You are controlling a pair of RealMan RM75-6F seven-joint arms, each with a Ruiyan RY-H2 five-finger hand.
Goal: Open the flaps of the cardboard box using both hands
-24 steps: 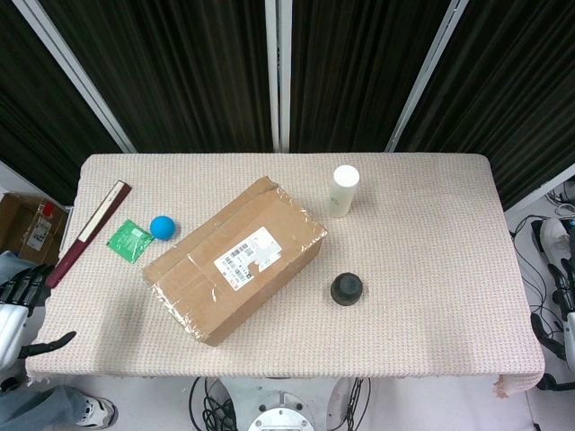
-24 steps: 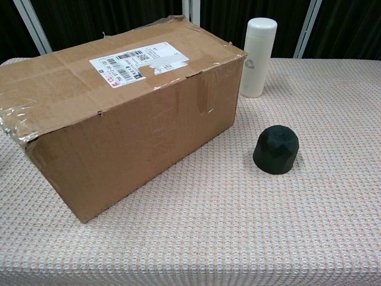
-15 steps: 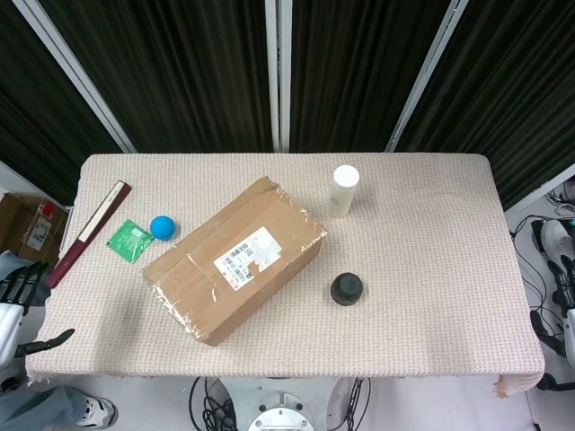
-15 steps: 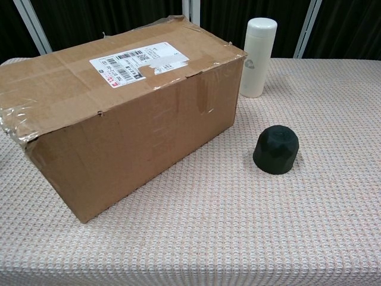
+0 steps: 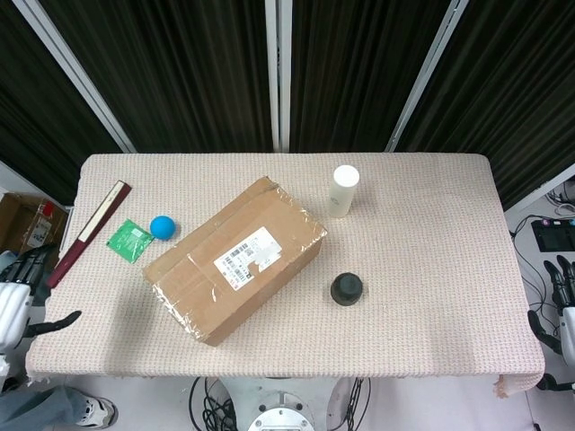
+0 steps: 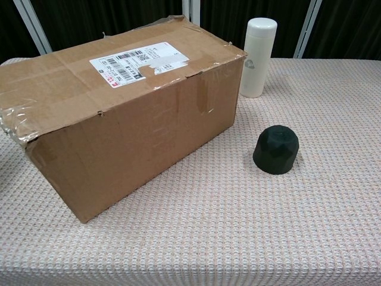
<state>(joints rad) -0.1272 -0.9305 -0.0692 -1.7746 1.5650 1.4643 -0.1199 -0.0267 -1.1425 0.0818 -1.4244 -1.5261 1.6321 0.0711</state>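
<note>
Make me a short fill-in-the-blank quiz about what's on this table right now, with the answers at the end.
1. The flaps of the cardboard box are ____.
2. The small ball beside the green packet is ____ in colour.
3. The white bottle stands ____ on the table.
4. The left hand and right hand touch ____ on the table.

Missing words: closed; blue; upright; nothing

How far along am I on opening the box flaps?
Nothing is done yet: the cardboard box has its flaps flat, tape across the top. Nothing is in hand; the left hand and right hand sit off the table edges, holding nothing. Left: reaching in and lifting the flaps.
</note>
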